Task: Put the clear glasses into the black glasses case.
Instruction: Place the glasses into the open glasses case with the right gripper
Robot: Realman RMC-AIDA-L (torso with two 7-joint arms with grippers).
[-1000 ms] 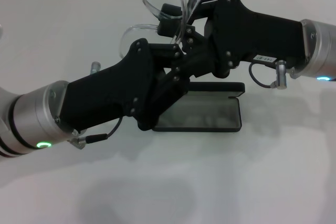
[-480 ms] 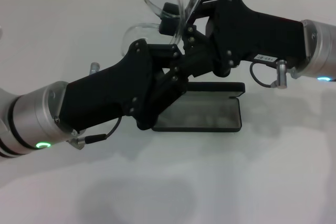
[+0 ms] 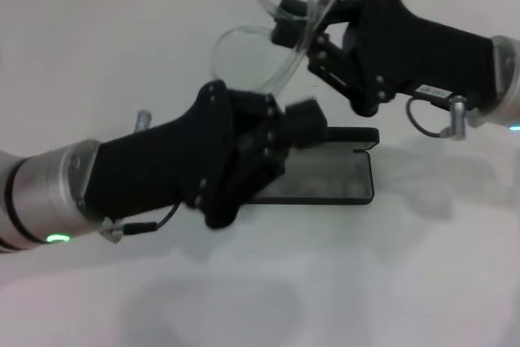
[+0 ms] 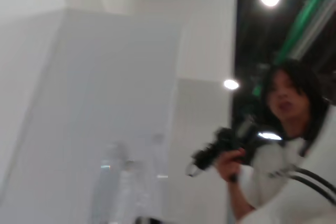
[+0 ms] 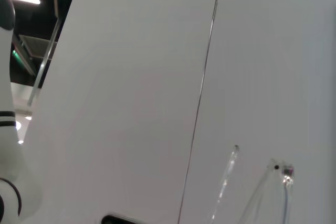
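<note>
- Clear glasses [image 3: 280, 54] held up in the air above the far part of the white table [image 3: 97, 62], lens hanging down, arms rising out of the head view's top edge; two arm tips [image 5: 286, 171] show in the right wrist view.
- Right gripper [image 3: 313, 34] pinches the glasses near the frame, fingers closed on them.
- Since a second ago: right gripper and glasses have shifted toward the robot's right and slightly farther off; the two grippers, then overlapping, have come apart.
- Left gripper [image 3: 305, 123] has pulled back, now lower, over the case's left end; fingers seem drawn together and empty, though the angle is poor.
- Black glasses case [image 3: 325, 172] lies open mid-table, lid raised along its far edge, grey lining bare, nothing inside.
- White label on the right gripper body [image 3: 435, 91]; print too small to read.
- Left wrist view: a person holding a camera [image 4: 223, 148].
</note>
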